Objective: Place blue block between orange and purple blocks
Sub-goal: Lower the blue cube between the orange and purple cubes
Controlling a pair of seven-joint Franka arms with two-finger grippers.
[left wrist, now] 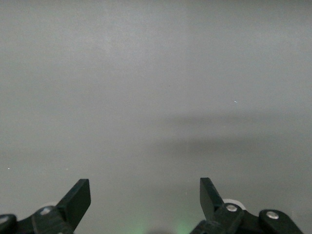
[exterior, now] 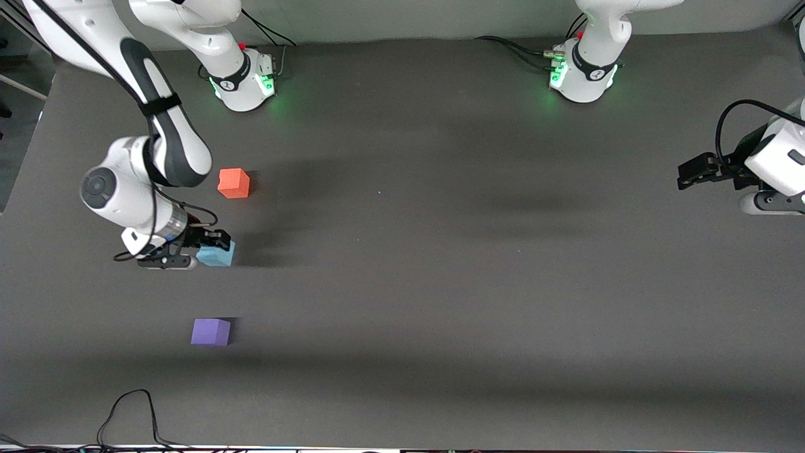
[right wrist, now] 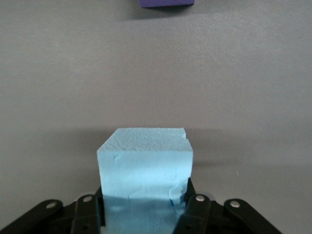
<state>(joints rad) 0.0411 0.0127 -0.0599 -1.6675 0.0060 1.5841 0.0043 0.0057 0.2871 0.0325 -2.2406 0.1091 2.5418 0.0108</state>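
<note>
My right gripper point(exterior: 207, 247) is shut on the light blue block point(exterior: 219, 255), low over the table between the other two cubes. In the right wrist view the blue block point(right wrist: 144, 165) sits between the black fingers point(right wrist: 195, 207). The orange block point(exterior: 234, 183) lies farther from the front camera than the blue block. The purple block point(exterior: 211, 331) lies nearer to that camera, and its edge also shows in the right wrist view point(right wrist: 165, 2). My left gripper point(exterior: 690, 171) waits open and empty at the left arm's end of the table, over bare grey surface point(left wrist: 144, 187).
The grey table point(exterior: 440, 251) carries only the three cubes. A black cable point(exterior: 132, 406) loops over the table edge nearest the front camera. The two arm bases point(exterior: 245, 78) point(exterior: 582, 75) stand along the edge farthest from it.
</note>
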